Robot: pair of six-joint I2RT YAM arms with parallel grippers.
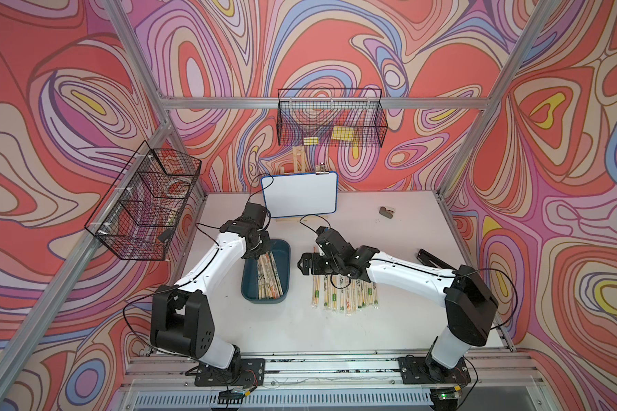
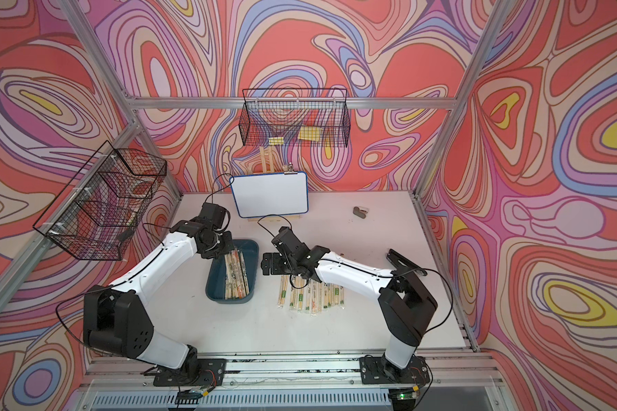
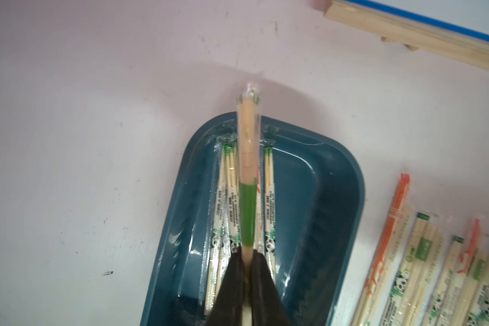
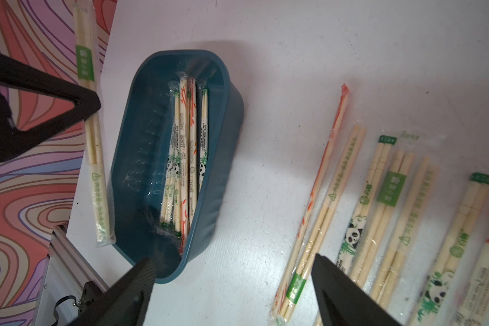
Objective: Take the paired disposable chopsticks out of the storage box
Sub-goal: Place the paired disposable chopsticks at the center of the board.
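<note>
The white counter (image 1: pixel 389 320) is flat and matte, with small dark marks. On it stands the box (image 1: pixel 283 254), a shallow teal plastic tray with rounded corners and a glossy inside. In my judgement the task is more than half done. A row (image 1: pixel 342 297) of chopsticks lies on the counter just beside the box, on the right arm's side, the pairs roughly parallel. Only a small bundle (image 2: pixel 236 274) is left in the box, lying along its length, nearer to one long wall. Each pair is long, thin, pale bamboo, closed in a clear crinkled sleeve with green, panda or red-orange print. One pair (image 3: pixel 248 158) with a green band is in hand: the left pincer (image 3: pixel 246 255) is closed tight near its middle and holds it above the bundle, and one end reaches past the short wall of the box. This pair is not yet laid with the row, and after it comes the bundle. The right pincer (image 4: pixel 233 262) is wide open and holds nothing; it hangs over the counter between the box and the row. Its fingers (image 4: pixel 347 296) are black and wedge-shaped.
</note>
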